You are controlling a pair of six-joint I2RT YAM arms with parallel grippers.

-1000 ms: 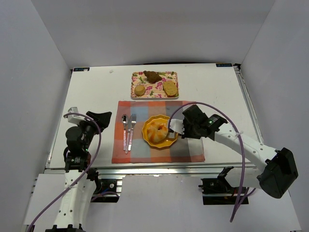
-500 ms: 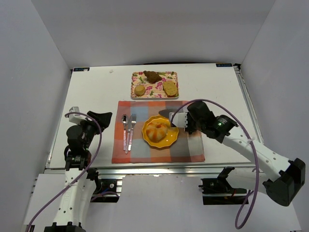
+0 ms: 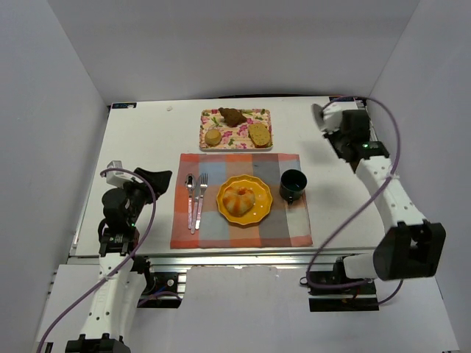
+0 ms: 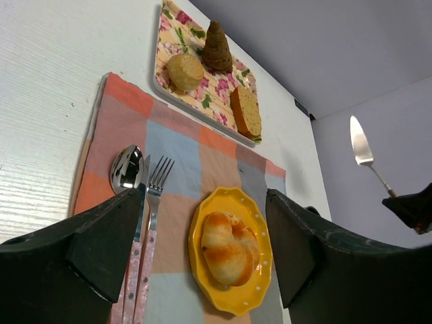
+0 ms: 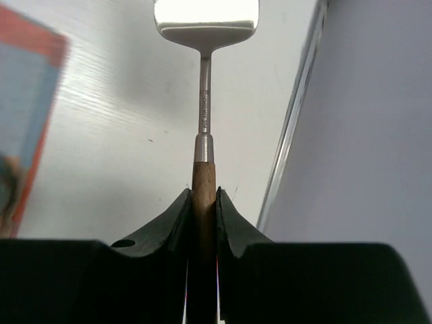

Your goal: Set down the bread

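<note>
Right gripper (image 5: 202, 196) clamps the spatula (image 5: 204, 148) handle; the wall (image 5: 364, 135) just beside it could knock it loose. Left gripper (image 4: 202, 202) gapes, empty.

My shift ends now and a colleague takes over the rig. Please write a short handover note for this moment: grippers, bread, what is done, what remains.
Left gripper: open, empty, by the left edge of the placemat.
Right gripper: shut on the wooden handle of the spatula, held up near the table's far right corner.
Bread: lying on the yellow plate on the placemat; nothing touches it.
Done: the bread appears placed.
Left: probably only to set the spatula down and park the arms.
</note>
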